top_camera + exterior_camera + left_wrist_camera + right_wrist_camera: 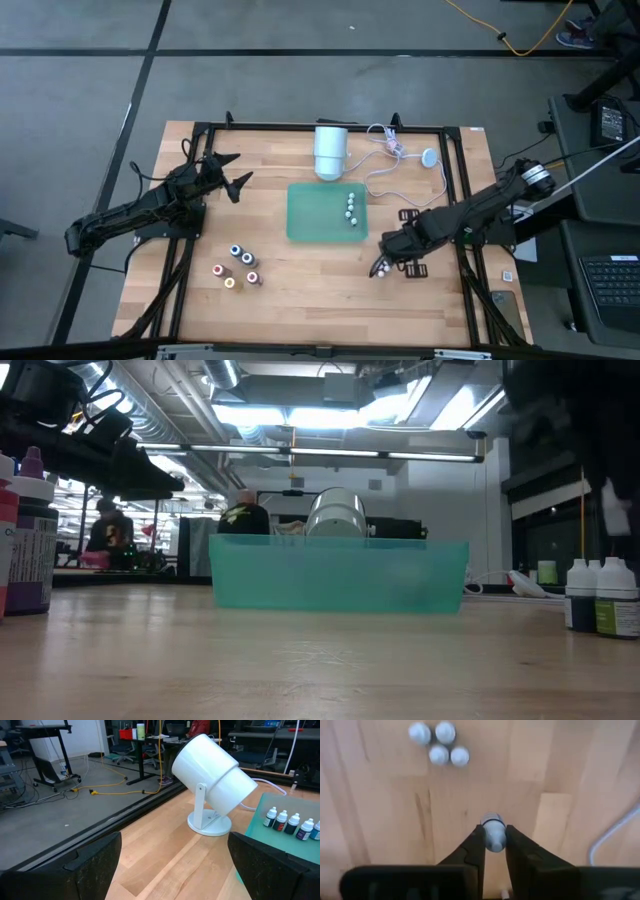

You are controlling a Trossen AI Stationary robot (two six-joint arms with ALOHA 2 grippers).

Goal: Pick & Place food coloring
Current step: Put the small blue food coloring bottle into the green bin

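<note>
My right gripper [379,268] stands over the table's right near part, pointing down. It is shut on a tiny white-capped food coloring bottle [493,834]. Below it, four more white-capped bottles [440,742] stand in a cluster on the wood, also seen in the low view [600,598]. A row of such bottles [352,208] stands on the green tray [310,225]. Bottles with coloured tops [238,266] stand on the table's left near part. My left gripper [232,172] waits open at the far left, touching nothing. My right gripper pinches the small bottle between its two fingers [472,845], one on each side of the bottle just below its white cap [492,822]. The fingers come from above, pointing down. The bottle is lifted clear of the table, cap up.
A large white cylinder lamp [330,150] on a foot stands behind the tray, and its white cable [385,165] lies across the far right. Black frame rails [455,190] run along the table's edges. Bare wood lies between the tray and the near edge.
</note>
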